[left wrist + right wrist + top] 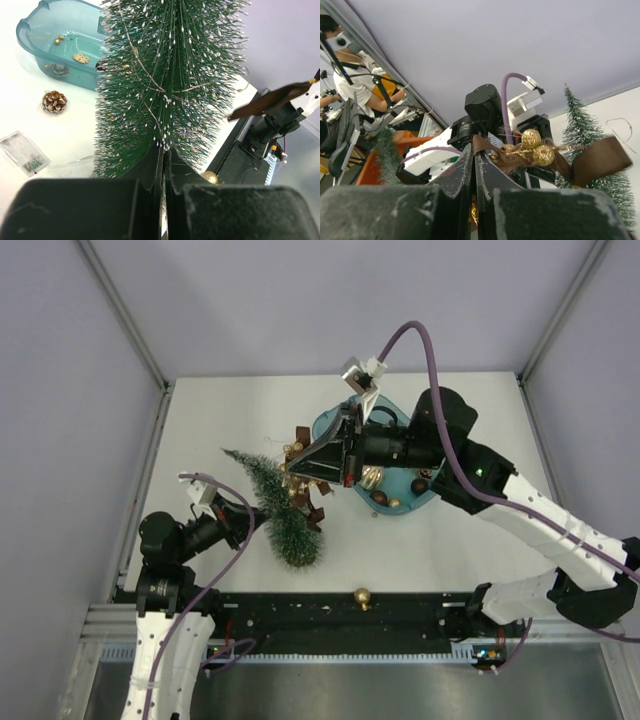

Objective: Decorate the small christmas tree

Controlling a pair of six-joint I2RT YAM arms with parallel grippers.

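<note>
The small christmas tree [272, 502] leans with its tip toward the far left; frosted green bristles fill the left wrist view [170, 75]. My left gripper [164, 150] is shut on its lower bristles, coming in from the left [243, 521]. A thin wire light string runs over the branches. My right gripper [474, 150] is shut on a brown ribbon bow with gold balls [535, 147]. It holds the bow well above the tree's middle [297, 480]. The tree also stands at the right of the right wrist view [580, 130].
A teal tray [412, 502] with small gold and brown ornaments lies under the right arm, also in the left wrist view [35, 30]. A pine cone [54, 101] and a clear battery box [22, 152] lie on the table. A gold ball [362, 597] rests on the black front rail.
</note>
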